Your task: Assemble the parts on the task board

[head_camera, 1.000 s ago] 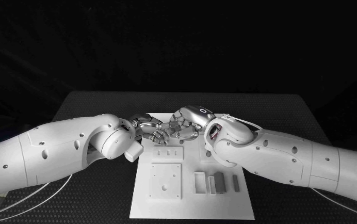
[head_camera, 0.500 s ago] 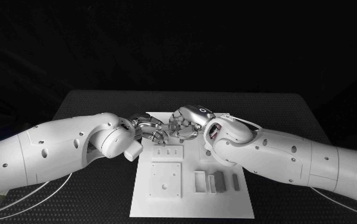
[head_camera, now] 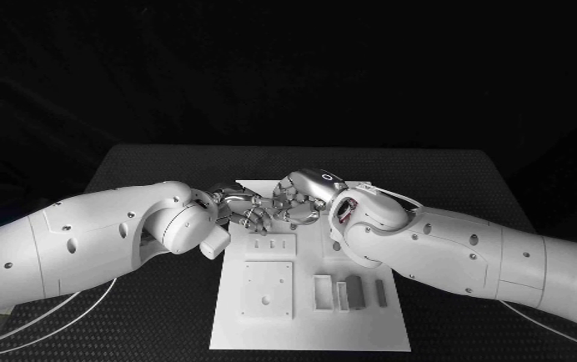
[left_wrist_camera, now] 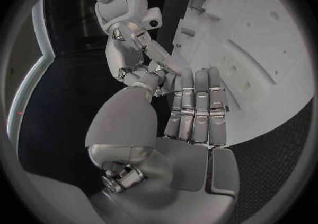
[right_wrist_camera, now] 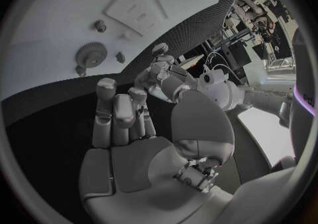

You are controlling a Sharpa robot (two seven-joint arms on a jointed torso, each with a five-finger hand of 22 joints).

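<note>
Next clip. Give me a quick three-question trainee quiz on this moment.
1. True or false: the left hand and right hand meet above the task board's far end.
2. The grey parts stand on the board's: A near right; B far left; C middle.
3. Fill in: the toothed round piece lying on the board, in the right wrist view, is a ____.
Key: 1 true; 2 A; 3 gear.

occl: task board [head_camera: 361,329] far end behind hands; fingertip contact btwn hands unclear

The far end of the white plastic task board [head_camera: 310,329] is blocked by both silver hands, left [head_camera: 244,210] and right [head_camera: 303,198], apparently touching; its near end is left unobstructed.
</note>
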